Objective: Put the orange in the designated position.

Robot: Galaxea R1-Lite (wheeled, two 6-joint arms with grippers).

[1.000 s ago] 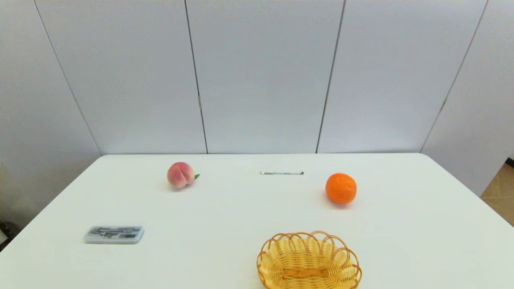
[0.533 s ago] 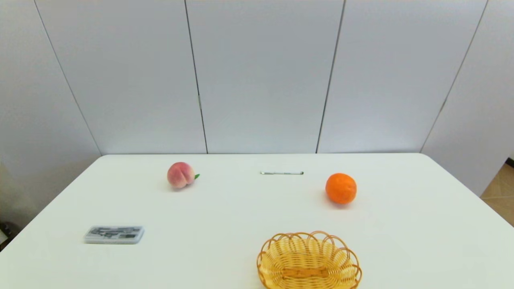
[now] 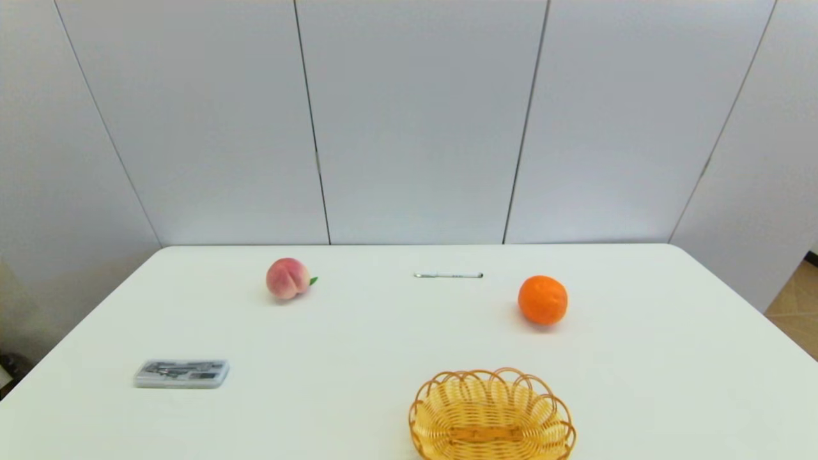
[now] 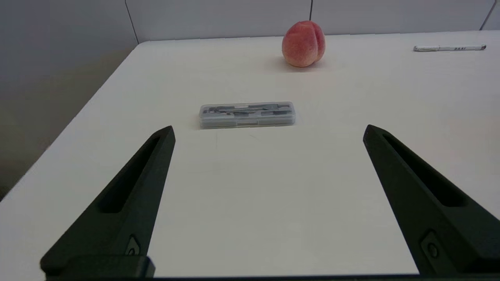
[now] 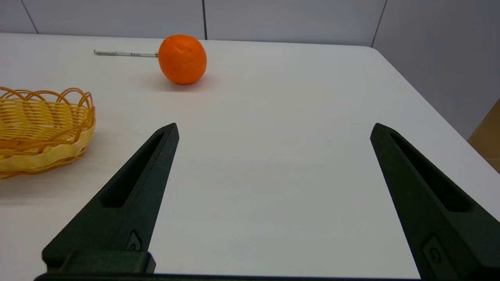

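Setting: a white tabletop (image 3: 358,332) stands before grey wall panels.
Orange: the orange (image 3: 542,299) rests on the tabletop, right of centre toward the far side, touching nothing; it also shows in the right wrist view (image 5: 182,59).
Pen: a slim pen (image 3: 448,276) lies crosswise just left of the orange and a little farther back, apart from it.
Basket: a yellow wicker basket (image 3: 491,416) sits at the near edge, nearer than the orange and slightly to its left.
Peach: a pink peach (image 3: 287,278) sits well to the left on the far side.
Case: a flat clear case (image 3: 181,374) lies near the left edge, nearer than the peach.
Right gripper: the right gripper (image 5: 273,130) hovers low over the near right tabletop, jaws wide apart, holding nothing, well short of the orange.
Left gripper: the left gripper (image 4: 268,130) hovers over the near left, jaws wide apart, the case just beyond them.
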